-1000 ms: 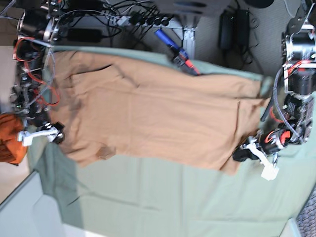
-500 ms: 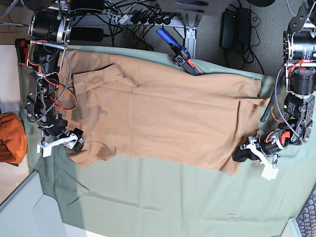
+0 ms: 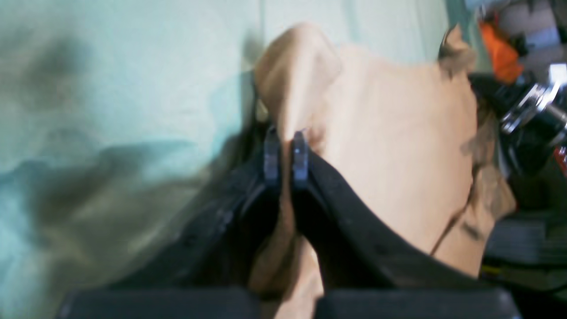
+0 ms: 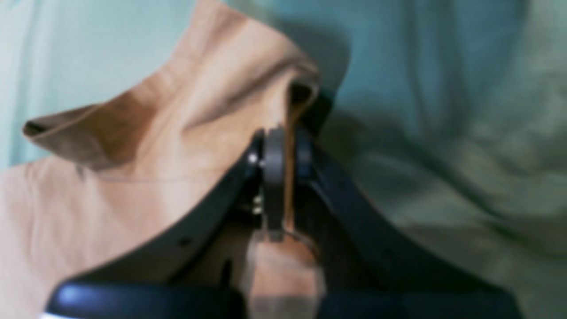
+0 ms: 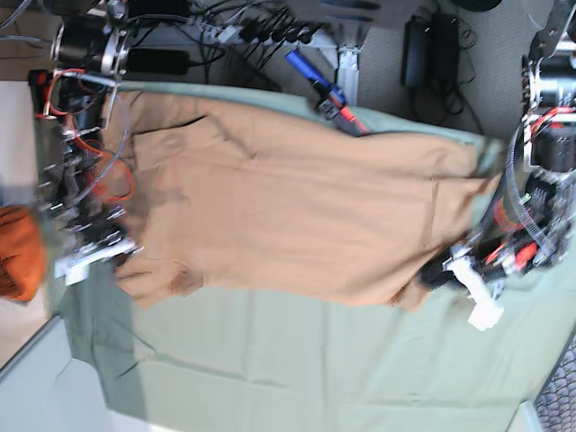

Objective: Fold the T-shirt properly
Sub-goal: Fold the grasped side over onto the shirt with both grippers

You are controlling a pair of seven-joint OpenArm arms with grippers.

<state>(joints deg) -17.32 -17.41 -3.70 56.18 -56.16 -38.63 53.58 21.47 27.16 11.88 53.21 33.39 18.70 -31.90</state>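
The tan-orange T-shirt (image 5: 297, 207) lies spread sideways on the sage-green cloth (image 5: 315, 360). My left gripper (image 5: 438, 274), on the base view's right, is shut on the shirt's lower right corner; the left wrist view shows the black jaws (image 3: 285, 153) pinching a fold of tan fabric (image 3: 398, 146). My right gripper (image 5: 117, 255), on the base view's left, is shut on the shirt's lower left corner by a sleeve; the right wrist view shows its jaws (image 4: 283, 155) clamped on a raised fold of the shirt (image 4: 177, 133).
A darker bright-orange bunched cloth (image 5: 20, 252) sits off the table's left edge. Cables, a power strip and a blue-red tool (image 5: 324, 90) lie along the far edge. Green cloth (image 4: 443, 110) stretches in front of the shirt.
The right gripper has shifted a little left and closed on the shirt's corner. The left gripper has pulled its corner slightly left, bunching the hem. The base view is blurred with motion.
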